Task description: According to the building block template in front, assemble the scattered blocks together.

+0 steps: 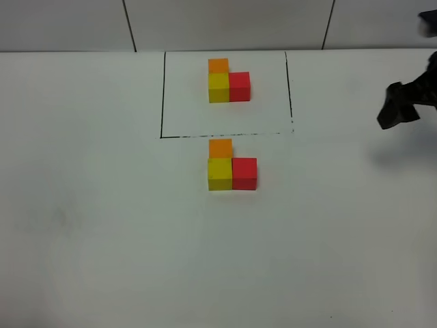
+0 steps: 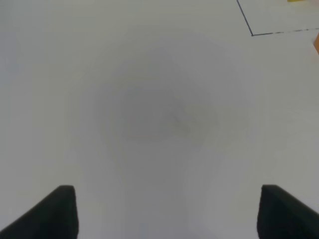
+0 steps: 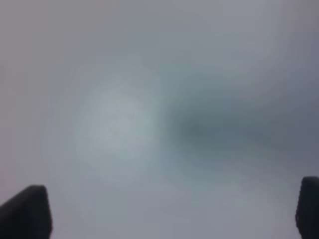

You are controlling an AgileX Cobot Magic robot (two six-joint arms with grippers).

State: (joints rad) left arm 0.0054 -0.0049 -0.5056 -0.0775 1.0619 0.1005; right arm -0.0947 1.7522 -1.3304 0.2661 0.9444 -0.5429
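The template sits inside a thin black drawn rectangle (image 1: pixel 163 96) at the back: an orange cube (image 1: pixel 218 65), a yellow cube (image 1: pixel 218 88) and a red cube (image 1: pixel 240 87) in an L. Just in front of the frame, the unframed orange cube (image 1: pixel 220 148), yellow cube (image 1: pixel 220 173) and red cube (image 1: pixel 244 173) stand touching in the same L. My right gripper (image 1: pixel 398 107) hovers at the far right, well away from the cubes; its wrist view shows wide-apart fingers (image 3: pixel 25 211) and nothing between them. My left gripper (image 2: pixel 167 211) is open and empty over bare table; it is out of the high view.
The white table (image 1: pixel 102 225) carries only the cubes and the drawn frame. A corner of the black frame (image 2: pixel 252 34) and slivers of yellow and orange show at the edge of the left wrist view. A grey panelled wall (image 1: pixel 225 24) runs behind the table.
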